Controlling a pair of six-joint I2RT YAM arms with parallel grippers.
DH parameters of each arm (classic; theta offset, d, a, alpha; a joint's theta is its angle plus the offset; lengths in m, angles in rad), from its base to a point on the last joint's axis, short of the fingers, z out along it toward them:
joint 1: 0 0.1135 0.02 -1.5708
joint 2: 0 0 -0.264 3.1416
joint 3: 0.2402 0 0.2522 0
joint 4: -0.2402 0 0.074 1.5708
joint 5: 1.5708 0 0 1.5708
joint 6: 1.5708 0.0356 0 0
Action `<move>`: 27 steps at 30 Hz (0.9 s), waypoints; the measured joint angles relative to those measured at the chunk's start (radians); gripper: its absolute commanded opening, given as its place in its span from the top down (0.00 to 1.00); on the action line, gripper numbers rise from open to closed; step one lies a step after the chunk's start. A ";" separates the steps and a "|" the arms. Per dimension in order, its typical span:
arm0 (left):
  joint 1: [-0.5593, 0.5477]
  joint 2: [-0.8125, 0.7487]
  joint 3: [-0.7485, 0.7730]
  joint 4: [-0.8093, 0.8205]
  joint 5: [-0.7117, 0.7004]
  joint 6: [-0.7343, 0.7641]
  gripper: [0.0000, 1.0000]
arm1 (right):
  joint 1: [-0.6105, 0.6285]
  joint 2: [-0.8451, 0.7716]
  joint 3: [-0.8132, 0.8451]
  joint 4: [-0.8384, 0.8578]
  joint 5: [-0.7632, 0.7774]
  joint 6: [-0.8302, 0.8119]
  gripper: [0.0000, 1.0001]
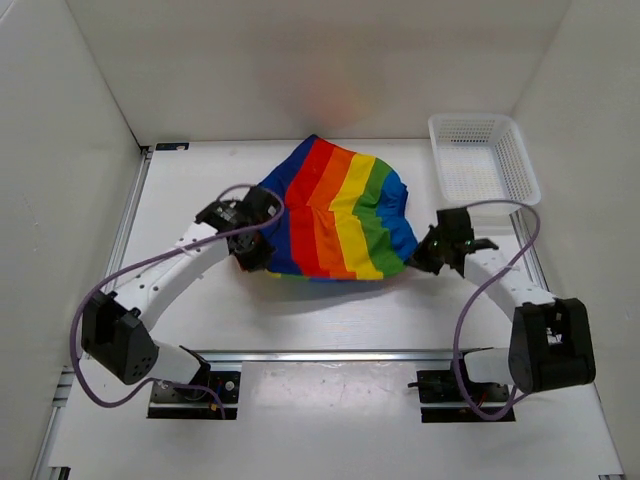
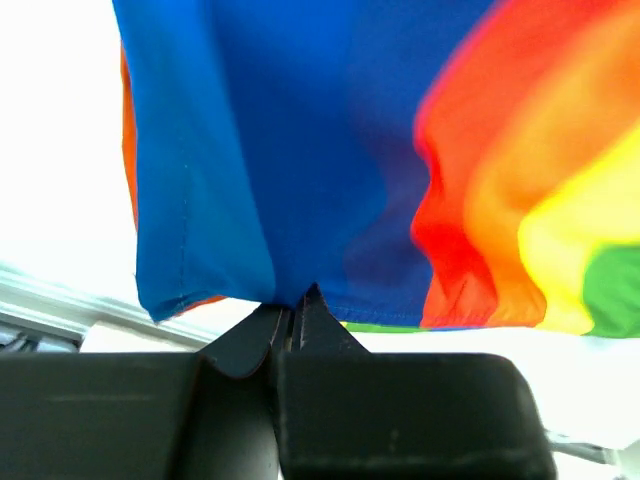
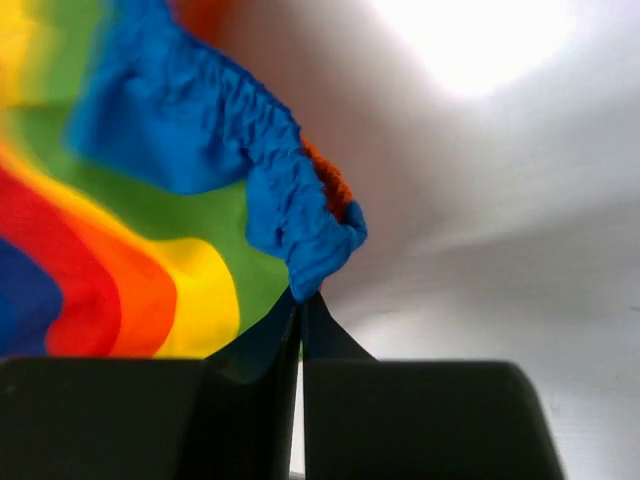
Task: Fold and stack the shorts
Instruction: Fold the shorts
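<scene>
The rainbow-striped shorts are spread between my two grippers above the middle of the table. My left gripper is shut on the dark blue edge at the left; in the left wrist view the blue cloth rises from the closed left gripper. My right gripper is shut on the right edge; in the right wrist view the gathered blue waistband is pinched at the tips of the right gripper.
A white plastic mesh basket stands at the back right of the table. White walls enclose the table on the left, back and right. Purple cables loop from both arms.
</scene>
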 measured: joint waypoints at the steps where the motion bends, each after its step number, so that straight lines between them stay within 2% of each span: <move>1: 0.003 -0.001 0.072 -0.021 -0.028 0.014 0.90 | 0.000 -0.015 0.069 -0.047 0.018 -0.027 1.00; 7: 0.067 -0.025 0.587 -0.089 -0.158 0.122 0.90 | 0.000 -0.048 0.631 -0.264 0.047 -0.217 1.00; 11: 0.077 -0.087 0.851 -0.087 -0.174 0.192 0.90 | 0.012 -0.110 0.903 -0.383 -0.012 -0.311 1.00; 14: 0.068 -0.161 0.953 -0.080 -0.148 0.240 0.90 | 0.024 -0.179 1.051 -0.461 -0.082 -0.355 1.00; 19: 0.059 -0.301 1.010 -0.076 -0.044 0.302 0.90 | 0.035 -0.269 1.307 -0.584 -0.210 -0.395 1.00; 27: 0.055 -0.332 1.204 -0.087 0.099 0.378 0.90 | 0.034 -0.313 1.549 -0.692 -0.330 -0.401 1.00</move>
